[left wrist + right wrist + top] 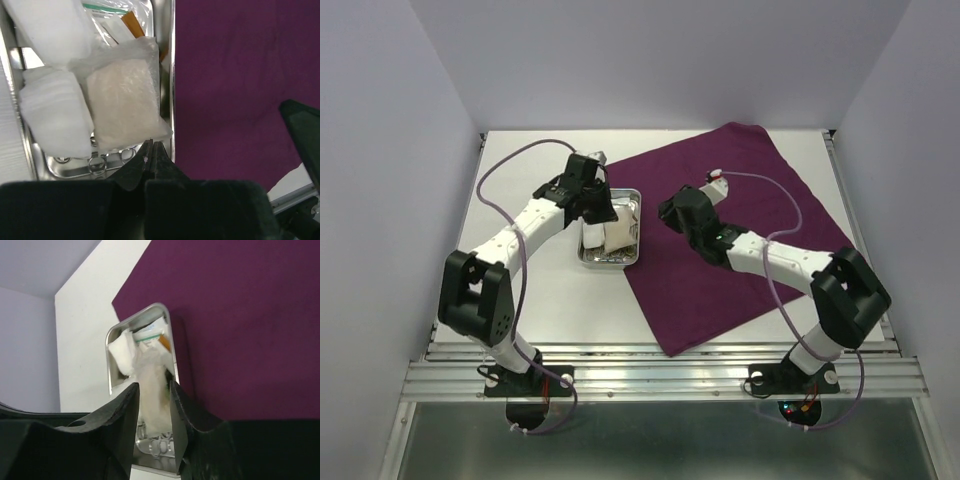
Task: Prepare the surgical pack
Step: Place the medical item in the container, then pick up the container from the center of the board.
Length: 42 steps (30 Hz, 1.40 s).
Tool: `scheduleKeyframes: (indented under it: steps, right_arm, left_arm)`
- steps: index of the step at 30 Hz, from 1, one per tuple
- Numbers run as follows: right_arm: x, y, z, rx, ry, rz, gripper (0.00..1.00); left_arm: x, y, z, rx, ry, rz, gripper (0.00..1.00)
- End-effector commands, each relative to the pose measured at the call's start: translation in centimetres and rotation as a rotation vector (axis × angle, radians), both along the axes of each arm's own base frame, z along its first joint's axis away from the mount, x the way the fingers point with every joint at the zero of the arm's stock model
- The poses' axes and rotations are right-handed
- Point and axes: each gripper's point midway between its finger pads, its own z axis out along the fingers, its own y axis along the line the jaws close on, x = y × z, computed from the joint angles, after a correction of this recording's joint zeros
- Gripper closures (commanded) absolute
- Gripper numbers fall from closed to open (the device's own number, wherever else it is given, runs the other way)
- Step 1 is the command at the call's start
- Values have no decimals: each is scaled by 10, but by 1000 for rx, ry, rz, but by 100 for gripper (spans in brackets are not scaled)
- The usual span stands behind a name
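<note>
Left wrist: clear packet (125,105) just beyond tips of closed fingers (131,170)

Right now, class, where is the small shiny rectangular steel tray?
Top view, left of centre: the tray sits at the left edge of the large dark-purple cloth.

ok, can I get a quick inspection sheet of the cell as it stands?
surface: white table, dark-purple cloth spread askew over its right half.
job's things: steel tray at the cloth's left edge, holding gauze squares, clear packets, instrument ring handles.
clutter: nothing seen.
grippers: left gripper shut, tips at a packet's corner, grip unclear; right gripper open, empty, over the cloth facing the tray.
cables: purple cables loop off each arm.
surroundings: pale walls; metal rail at near edge.
</note>
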Motion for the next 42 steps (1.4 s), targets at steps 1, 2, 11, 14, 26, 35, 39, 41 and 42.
scheduleKeyframes:
  steps: [1, 2, 11, 14, 26, 35, 39, 41, 42]
  right_arm:
    - [7, -64, 19, -49, -63, -145, 64]
    - [4, -75, 26, -43, -74, -163, 64]
    - [-13, -147, 12, -65, -42, -308, 62]
    - [-15, -148, 12, -75, -38, -300, 62]
    - [-13, -160, 25, -102, -67, -321, 59]
    - [-4, -181, 31, -243, -72, -262, 39]
    - [9, -211, 12, -304, 25, -231, 33]
    - [19, -229, -2, -287, 109, -196, 28]
    - [20, -232, -6, -282, 135, -184, 28]
  left_arm:
    - [6, -26, -13, -72, 34, -28, 100]
    - [10, -30, -13, -92, 18, -28, 100]
    - [3, -61, -67, -134, 116, -80, 100]
    - [3, -66, -88, -116, 158, -74, 100]
    - [12, -67, -23, -80, 30, -105, 100]
    - [15, -56, 30, -41, -56, -107, 100]
    - [25, -39, 48, -11, -111, -52, 100]
    - [32, -21, 51, -40, -108, -25, 100]
    - [34, -14, 50, -47, -102, -12, 100]
